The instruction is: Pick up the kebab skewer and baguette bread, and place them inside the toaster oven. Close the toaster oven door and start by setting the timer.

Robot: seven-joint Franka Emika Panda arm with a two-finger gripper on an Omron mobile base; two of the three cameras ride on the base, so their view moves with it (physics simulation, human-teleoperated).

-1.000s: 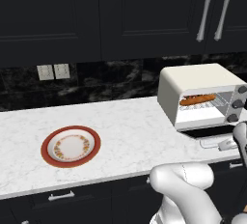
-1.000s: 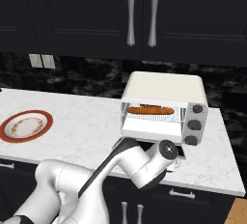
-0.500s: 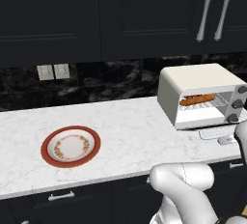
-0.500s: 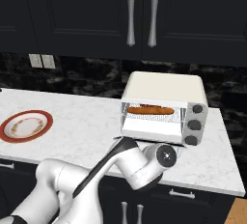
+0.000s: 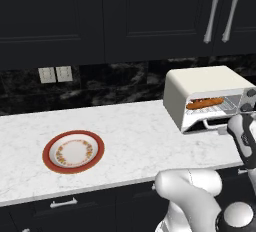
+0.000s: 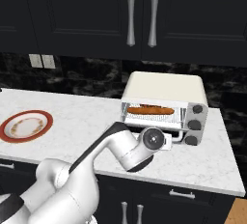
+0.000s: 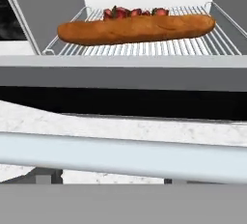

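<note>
The cream toaster oven (image 6: 166, 88) (image 5: 200, 83) stands at the counter's right end with its toaster oven door (image 7: 123, 103) partly raised but still open. On the wire rack lies the baguette bread (image 7: 137, 29) (image 6: 150, 110) (image 5: 204, 103), and the kebab skewer (image 7: 132, 12) sits just behind it, its red chunks showing over the loaf. The door's silver bar handle (image 7: 123, 156) runs across the hand view very close to the camera. My gripper (image 6: 154, 140) (image 5: 243, 135) is pushing up the door's front edge, open, holding nothing; its fingertips are hidden.
A red-rimmed plate (image 5: 73, 151) (image 6: 26, 125) lies on the white marble counter (image 5: 135, 136) to the left. The oven's knobs (image 6: 195, 124) are on its right side. Dark cabinets hang above, and the counter's front edge is just below the hand.
The hand has risen a little and come nearer the oven front. The door's front edge looks slightly higher than before. Food has not moved.
</note>
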